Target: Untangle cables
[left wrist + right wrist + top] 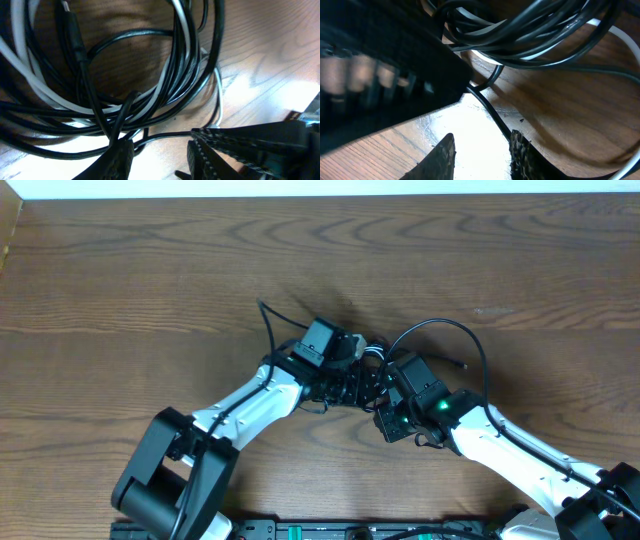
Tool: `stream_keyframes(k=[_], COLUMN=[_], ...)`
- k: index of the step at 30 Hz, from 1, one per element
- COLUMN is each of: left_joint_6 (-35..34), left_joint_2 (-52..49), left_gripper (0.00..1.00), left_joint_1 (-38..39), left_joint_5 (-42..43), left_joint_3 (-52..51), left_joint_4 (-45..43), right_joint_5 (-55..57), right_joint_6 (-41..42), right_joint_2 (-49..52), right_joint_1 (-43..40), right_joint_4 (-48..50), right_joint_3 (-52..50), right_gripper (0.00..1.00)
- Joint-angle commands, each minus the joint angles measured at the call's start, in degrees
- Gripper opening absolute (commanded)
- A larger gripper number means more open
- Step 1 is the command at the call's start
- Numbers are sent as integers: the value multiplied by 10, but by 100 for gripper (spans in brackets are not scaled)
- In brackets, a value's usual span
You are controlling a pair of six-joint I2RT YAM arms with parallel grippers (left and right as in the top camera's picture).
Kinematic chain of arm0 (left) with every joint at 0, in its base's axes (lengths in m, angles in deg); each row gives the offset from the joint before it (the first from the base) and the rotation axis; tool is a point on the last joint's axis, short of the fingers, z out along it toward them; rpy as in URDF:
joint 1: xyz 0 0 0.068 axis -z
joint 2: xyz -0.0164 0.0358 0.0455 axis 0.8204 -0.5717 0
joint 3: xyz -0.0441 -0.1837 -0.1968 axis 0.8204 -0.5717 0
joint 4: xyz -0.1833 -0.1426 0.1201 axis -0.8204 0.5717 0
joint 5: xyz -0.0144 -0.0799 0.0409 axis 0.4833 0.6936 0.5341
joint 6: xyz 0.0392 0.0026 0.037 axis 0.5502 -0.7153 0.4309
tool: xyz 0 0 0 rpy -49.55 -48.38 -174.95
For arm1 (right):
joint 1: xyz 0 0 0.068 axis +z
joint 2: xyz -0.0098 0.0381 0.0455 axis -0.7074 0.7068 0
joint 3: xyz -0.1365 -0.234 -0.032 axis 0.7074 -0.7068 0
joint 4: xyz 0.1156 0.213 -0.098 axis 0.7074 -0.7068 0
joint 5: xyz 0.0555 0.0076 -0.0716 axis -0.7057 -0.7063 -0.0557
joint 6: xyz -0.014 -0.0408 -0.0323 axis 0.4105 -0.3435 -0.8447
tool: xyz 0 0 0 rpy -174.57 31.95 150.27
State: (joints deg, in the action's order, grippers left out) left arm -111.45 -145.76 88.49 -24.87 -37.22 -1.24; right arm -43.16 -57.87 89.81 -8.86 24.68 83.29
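— At the middle of the worktop (pixel 150 280), what is lying?
— The cables (pixel 172 85) lie there in one tangled heap, and both arms reach into it, one from each side. From above, the heap is mostly hidden under the two wrists.
— Can you see any part that is free?
— Yes. A thin black end (pixel 265 315) sticks out on the right side.
— Which colours are in the heap?
— Mostly black strands, curved over each other, and a white cable (pixel 21 35) passes among them.
— How is the left pincer (pixel 159 141)?
— Its fingers stand apart, low over the wood. One black strand comes down against one finger and another thin one crosses the gap, but nothing is pressed between them.
— And the right pincer (pixel 483 135)?
— Also apart. I see bright wood in the gap. A black strand runs down to one finger; whether it touches, I cannot tell. The black bundle lies just beyond the tips, and a big dark part of the other arm fills the upper left of this view.
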Motion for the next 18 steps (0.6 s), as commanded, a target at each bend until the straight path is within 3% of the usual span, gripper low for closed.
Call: stream_keyframes(k=[1,5,11,13,18], left_joint_6=[23,25,72,76,91], left_joint_2=[-18,-18,5,13,12], left_gripper=[36,35,42,42,42], left_joint_1=[2,0,-14,-14,-12], left_joint_5=[-22,-22,-25,-55,-125], left_joint_3=[10,10,24,24,22], left_joint_4=[-3,-11,21,29,52], right_joint_5=[3,5,11,12,12], right_joint_6=[-18,-45,-56,-56,-56], right_joint_2=[-7,-7,-7,-7,-7], right_joint_1=[-3,-3,-3,-3,-2], right_joint_4=[-1,2,4,4,4], right_joint_3=[8,8,8,8,8], right_gripper=[32,33,34,40,36])
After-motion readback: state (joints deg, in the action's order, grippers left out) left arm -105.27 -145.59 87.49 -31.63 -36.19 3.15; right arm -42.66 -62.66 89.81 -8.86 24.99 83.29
